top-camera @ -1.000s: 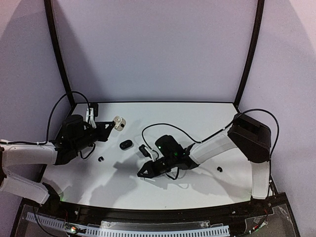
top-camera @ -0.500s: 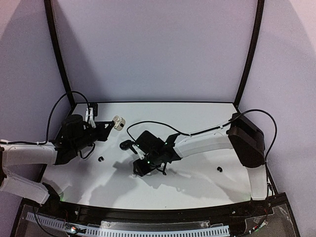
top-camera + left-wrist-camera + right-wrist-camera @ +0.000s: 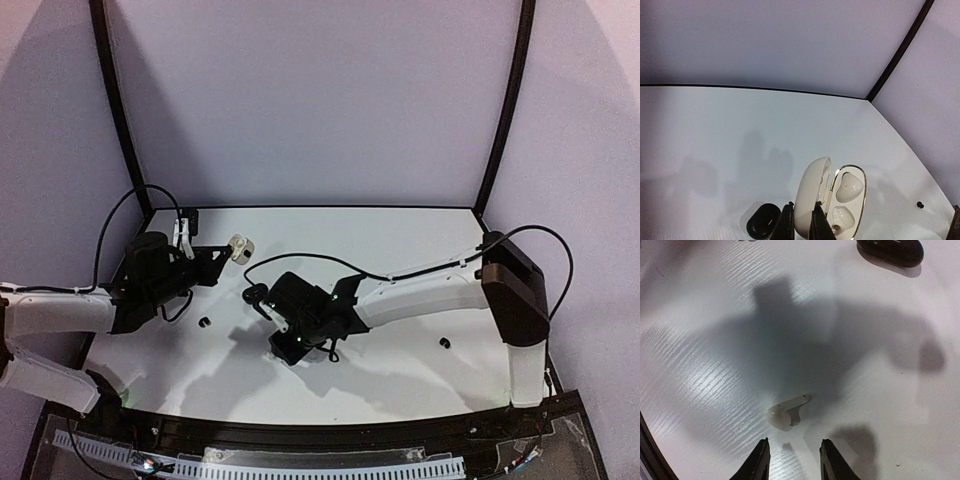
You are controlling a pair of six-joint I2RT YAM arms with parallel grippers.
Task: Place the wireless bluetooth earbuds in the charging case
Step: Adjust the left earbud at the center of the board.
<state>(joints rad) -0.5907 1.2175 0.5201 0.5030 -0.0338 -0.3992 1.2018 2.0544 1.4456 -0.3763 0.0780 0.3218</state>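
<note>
A white charging case hangs open, and my left gripper is shut on its lid. It has two glossy white hollows in its gold-rimmed base; I cannot tell if earbuds sit in them. In the top view the case is held up at the back left. A white earbud with a short stem lies on the table just ahead of my right gripper, which is open and empty. A black case lies beyond it. Black earbuds lie apart on the table.
The black case also shows in the top view beside my right wrist, and to the left of the white case in the left wrist view. A black frame post stands at the back left and another at the back right.
My right arm has swung left across the table, toward the black case, and now sits over the white earbud. My left gripper has held the white case still.
</note>
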